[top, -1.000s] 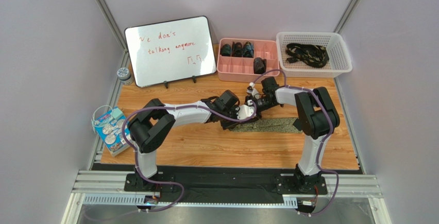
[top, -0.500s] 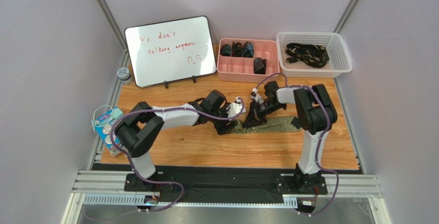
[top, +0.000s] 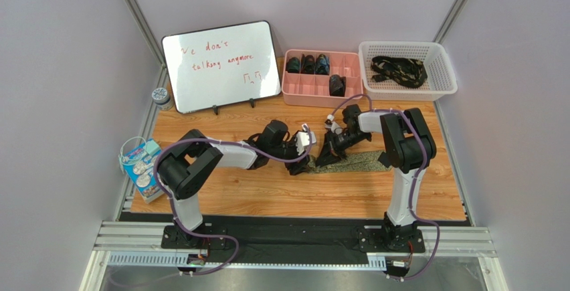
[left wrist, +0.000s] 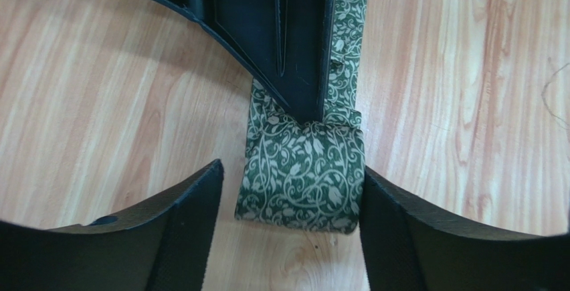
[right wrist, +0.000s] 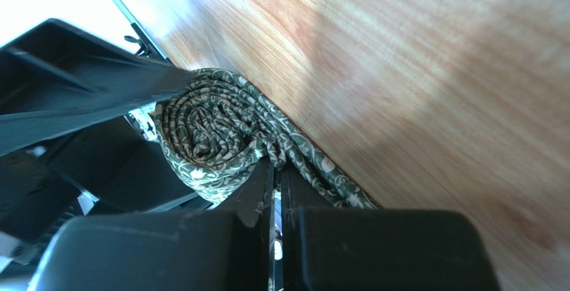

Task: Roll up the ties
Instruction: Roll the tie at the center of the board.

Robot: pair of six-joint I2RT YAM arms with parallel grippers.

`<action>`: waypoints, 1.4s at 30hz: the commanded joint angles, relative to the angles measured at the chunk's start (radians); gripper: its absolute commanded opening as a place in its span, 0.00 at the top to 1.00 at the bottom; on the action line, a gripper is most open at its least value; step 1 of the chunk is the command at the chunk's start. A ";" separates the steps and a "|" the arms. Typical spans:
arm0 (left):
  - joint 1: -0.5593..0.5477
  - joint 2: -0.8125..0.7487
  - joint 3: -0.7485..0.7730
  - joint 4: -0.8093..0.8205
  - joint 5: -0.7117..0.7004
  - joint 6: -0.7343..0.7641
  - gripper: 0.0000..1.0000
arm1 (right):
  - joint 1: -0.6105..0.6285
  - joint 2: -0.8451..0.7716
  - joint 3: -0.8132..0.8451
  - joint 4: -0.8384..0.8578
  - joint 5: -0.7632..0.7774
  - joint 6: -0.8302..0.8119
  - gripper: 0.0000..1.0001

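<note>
An olive-green tie with a pale vine pattern lies flat on the wooden table, its left end wound into a roll. My left gripper is open, its fingers either side of the roll; the right finger touches the roll's edge. My right gripper is shut, its tips pressing down on the flat tie just behind the roll. In the left wrist view the right fingers show as one black wedge on the strip.
A pink compartment tray at the back holds several rolled dark ties. A white basket to its right holds black patterned ties. A whiteboard stands back left. A small jar and a blue packet sit at the left edge.
The right gripper has come down and toward the front onto the tie. The left gripper has opened around the roll.
</note>
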 commanded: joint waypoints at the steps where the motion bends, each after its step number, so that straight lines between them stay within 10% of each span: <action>1: -0.028 0.062 0.040 0.127 0.018 -0.006 0.29 | 0.001 0.051 -0.003 0.073 0.204 -0.008 1.00; 10: -0.032 0.086 0.060 -0.023 0.006 0.063 0.77 | 0.002 0.014 -0.009 0.119 0.150 0.058 0.99; 16: -0.038 0.064 0.083 -0.229 -0.120 0.175 0.93 | -0.025 -0.045 0.063 -0.017 0.107 0.020 0.69; 32: -0.106 0.110 0.215 -0.465 -0.286 0.208 0.89 | -0.002 -0.127 0.031 -0.041 -0.023 0.038 0.53; 42: -0.103 0.055 0.218 -0.496 -0.177 0.218 0.64 | -0.024 -0.053 0.028 -0.062 0.121 -0.024 1.00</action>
